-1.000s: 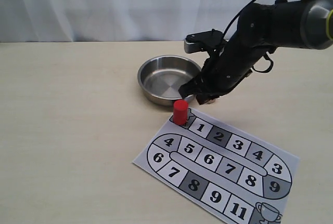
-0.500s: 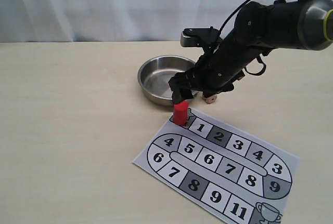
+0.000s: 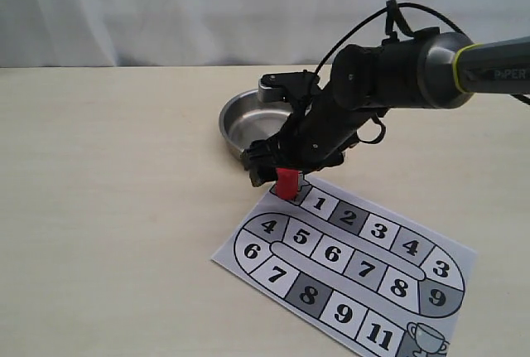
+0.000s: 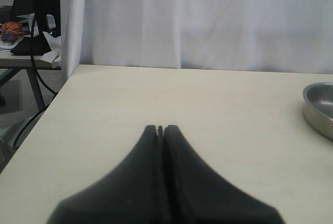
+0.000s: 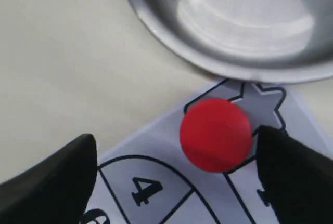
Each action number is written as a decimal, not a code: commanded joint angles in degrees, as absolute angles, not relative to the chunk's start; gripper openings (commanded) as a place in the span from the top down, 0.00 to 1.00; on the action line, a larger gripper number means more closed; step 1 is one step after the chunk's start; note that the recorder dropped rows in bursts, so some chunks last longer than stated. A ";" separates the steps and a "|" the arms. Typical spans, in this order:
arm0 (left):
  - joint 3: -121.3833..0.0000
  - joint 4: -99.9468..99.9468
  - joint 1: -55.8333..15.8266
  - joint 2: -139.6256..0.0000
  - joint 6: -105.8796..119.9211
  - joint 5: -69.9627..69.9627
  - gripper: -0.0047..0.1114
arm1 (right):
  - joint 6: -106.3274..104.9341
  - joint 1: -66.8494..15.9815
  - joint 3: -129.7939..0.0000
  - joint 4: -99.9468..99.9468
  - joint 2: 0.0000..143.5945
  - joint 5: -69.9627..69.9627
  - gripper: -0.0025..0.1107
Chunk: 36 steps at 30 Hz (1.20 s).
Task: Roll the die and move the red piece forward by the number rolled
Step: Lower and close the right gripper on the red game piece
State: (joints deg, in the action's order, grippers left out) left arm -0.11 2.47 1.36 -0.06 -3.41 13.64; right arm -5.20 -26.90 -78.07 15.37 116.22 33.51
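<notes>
Right wrist: jaws wide (flanking piece [image 5: 216,134]).

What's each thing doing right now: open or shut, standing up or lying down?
red piece, standing upright on the star square.
right gripper, open, fingers either side of the red piece.
left gripper, shut, empty.
bowl, right way up, visible part empty.
game board, lying flat.
</notes>
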 commanded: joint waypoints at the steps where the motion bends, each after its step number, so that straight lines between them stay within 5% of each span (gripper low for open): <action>1: 0.00 2.50 1.36 0.00 -3.69 13.35 0.96 | 2.42 -26.74 -77.99 7.55 116.20 30.89 0.29; 10: 0.00 2.50 1.36 0.00 -3.69 13.35 0.96 | 2.56 -26.85 -77.99 9.58 118.82 28.83 0.29; 16: 0.00 2.50 1.36 0.00 -3.69 13.35 0.96 | 2.56 -26.85 -77.99 9.84 119.23 27.24 0.51; 27: 0.00 2.50 1.36 0.00 -3.69 13.08 0.96 | 2.56 -26.85 -77.99 9.84 119.23 26.86 0.51; 36: 0.00 2.50 1.36 0.00 -3.69 13.08 0.96 | 2.56 -26.75 -77.99 9.84 119.23 27.45 0.92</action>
